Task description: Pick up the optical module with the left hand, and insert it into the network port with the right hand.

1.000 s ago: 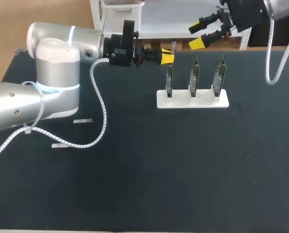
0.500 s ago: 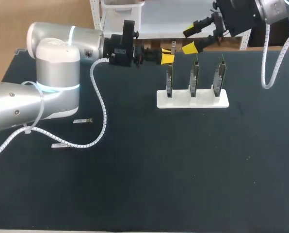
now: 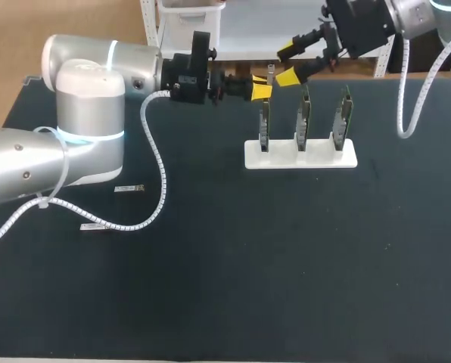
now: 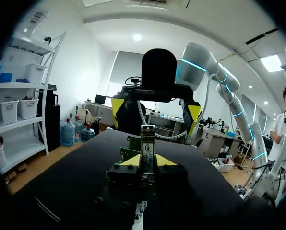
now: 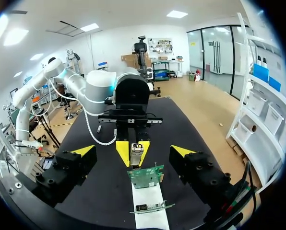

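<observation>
Head view, upper middle: the left gripper (image 3: 260, 89) is seen pinched on the optical module (image 3: 271, 75), which is held clear of the black table (image 3: 286, 265). In the left wrist view the module stands upright between the two yellow tips.

Just right of it, near the top edge, the right gripper (image 3: 287, 63) is held with its fingers spread wide and nothing gripped. Its lower yellow tip lies just beside the module. In the right wrist view the module is seen ahead, between the spread fingers, touched by neither.

Below both grippers, three circuit boards (image 3: 304, 117) stand upright in a white holder (image 3: 301, 156).

Centre left: two small modules (image 3: 129, 187) are noted lying flat on the table.
</observation>
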